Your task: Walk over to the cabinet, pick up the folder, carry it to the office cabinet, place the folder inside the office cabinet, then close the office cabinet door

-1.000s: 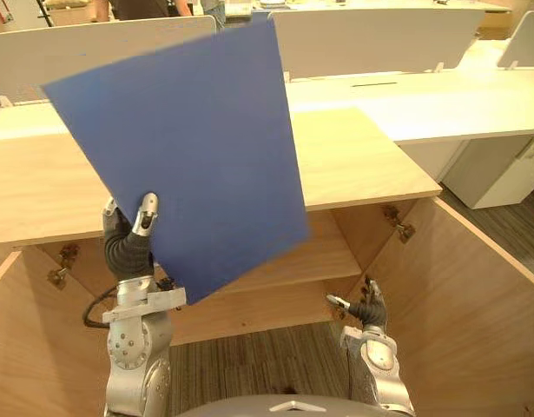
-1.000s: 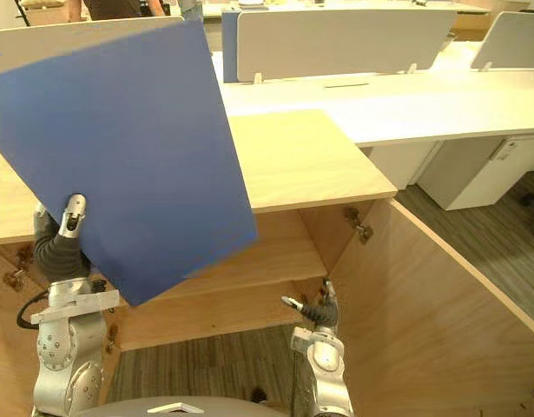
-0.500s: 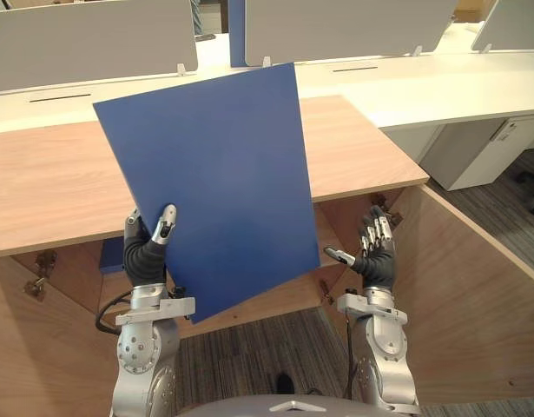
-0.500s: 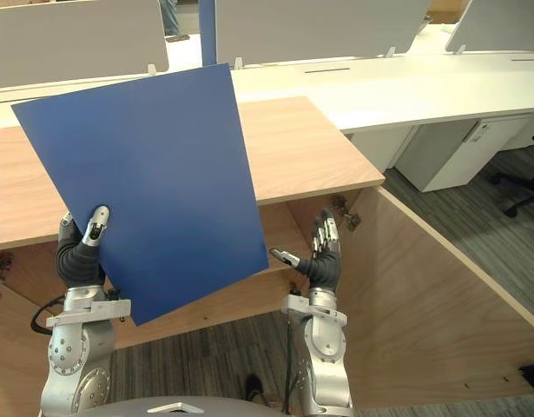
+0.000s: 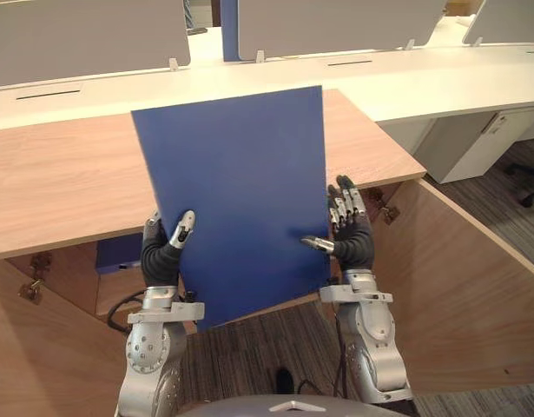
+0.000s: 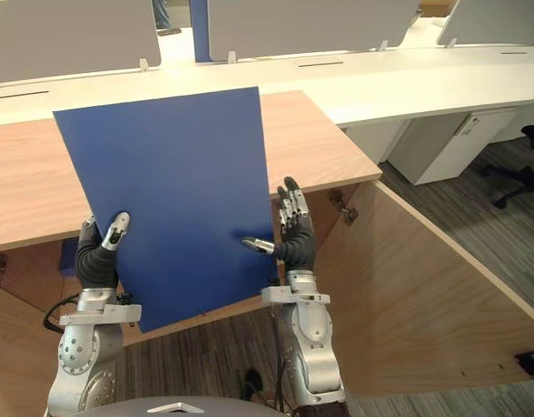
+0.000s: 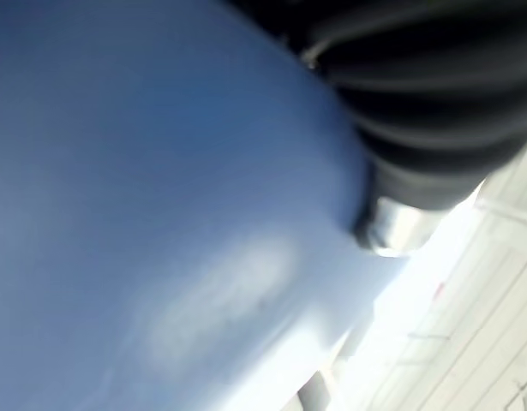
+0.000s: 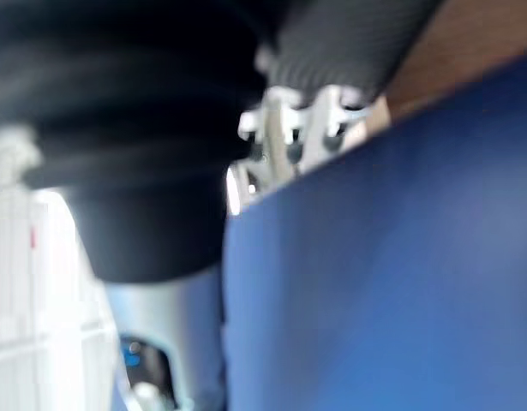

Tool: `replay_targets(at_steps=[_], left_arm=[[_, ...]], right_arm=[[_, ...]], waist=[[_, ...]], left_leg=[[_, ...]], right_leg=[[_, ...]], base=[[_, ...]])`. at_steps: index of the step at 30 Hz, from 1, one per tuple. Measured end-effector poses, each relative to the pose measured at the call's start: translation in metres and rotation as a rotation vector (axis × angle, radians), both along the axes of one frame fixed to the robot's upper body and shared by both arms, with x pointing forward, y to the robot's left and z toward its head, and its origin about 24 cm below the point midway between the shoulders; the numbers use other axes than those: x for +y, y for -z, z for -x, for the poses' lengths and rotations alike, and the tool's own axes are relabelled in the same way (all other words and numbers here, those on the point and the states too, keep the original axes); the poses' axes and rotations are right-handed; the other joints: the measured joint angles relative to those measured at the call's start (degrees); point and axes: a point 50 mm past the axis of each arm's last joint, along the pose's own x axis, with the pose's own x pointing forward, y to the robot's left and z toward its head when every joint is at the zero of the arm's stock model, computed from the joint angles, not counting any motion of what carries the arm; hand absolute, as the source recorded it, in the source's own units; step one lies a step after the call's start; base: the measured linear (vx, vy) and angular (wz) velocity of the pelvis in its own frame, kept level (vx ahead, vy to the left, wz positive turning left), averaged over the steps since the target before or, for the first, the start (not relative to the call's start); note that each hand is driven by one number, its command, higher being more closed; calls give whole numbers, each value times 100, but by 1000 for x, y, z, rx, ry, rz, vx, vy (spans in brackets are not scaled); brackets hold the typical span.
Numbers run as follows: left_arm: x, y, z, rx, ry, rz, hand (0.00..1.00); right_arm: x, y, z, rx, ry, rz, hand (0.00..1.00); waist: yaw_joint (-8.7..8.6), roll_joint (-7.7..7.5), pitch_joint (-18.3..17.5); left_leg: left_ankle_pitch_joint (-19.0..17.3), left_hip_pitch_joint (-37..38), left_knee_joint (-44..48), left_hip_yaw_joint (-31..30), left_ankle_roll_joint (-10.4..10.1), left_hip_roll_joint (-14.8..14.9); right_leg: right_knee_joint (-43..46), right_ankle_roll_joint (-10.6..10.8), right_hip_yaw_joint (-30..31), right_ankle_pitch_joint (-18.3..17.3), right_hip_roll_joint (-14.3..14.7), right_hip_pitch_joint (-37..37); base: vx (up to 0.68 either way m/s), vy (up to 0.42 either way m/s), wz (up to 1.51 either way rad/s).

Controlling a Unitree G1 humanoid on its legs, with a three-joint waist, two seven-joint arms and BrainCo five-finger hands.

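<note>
Folder, blue and flat, stands nearly upright in the air before the open wooden office cabinet, held by the robot's left hand only. The left hand pinches its lower left edge, thumb pressed on the front face and fingers hidden behind the sheet. The right hand sits at the right edge with straight fingers close together pointing up, thumb reaching onto the front face; a cabinet door stands open to the right, and white desks lie beyond.
</note>
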Motion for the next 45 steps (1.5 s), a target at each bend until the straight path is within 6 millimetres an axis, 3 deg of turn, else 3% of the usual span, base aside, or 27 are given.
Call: replay_targets(at_steps=[16, 28, 29, 45], left_arm=[[2, -5, -6, -45, 45, -62, 100], [11, -14, -11, -111, 121, -175, 100], [11, -14, -11, -113, 126, -180, 100], [13, -22, -15, -159, 175, -239, 100]], right_arm=[[2, -3, -6, -29, -183, 10, 0], [2, 30, -12, 120, -383, -151, 0], [2, 32, -12, 127, -390, -149, 100], [3, 36, -17, 148, -481, -64, 100]], waist=[[42, -62, -33], [42, -192, -128], [41, -202, -143], [51, -255, -208]], left_leg=[[2, -60, 8, -105, 2, -21], [18, -190, 95, -213, 41, -98], [19, -198, 96, -218, 42, -98], [20, -378, 188, -347, 43, -103]], right_leg=[[-3, 7, -153, 5, -70, 9], [-37, 58, -193, 43, -178, -28], [-37, 57, -197, 43, -178, -34], [-11, 43, -350, 56, -205, -114]], base=[[-11, 3, 2], [-40, 11, 4], [-39, 16, 2], [-12, 2, 3]])
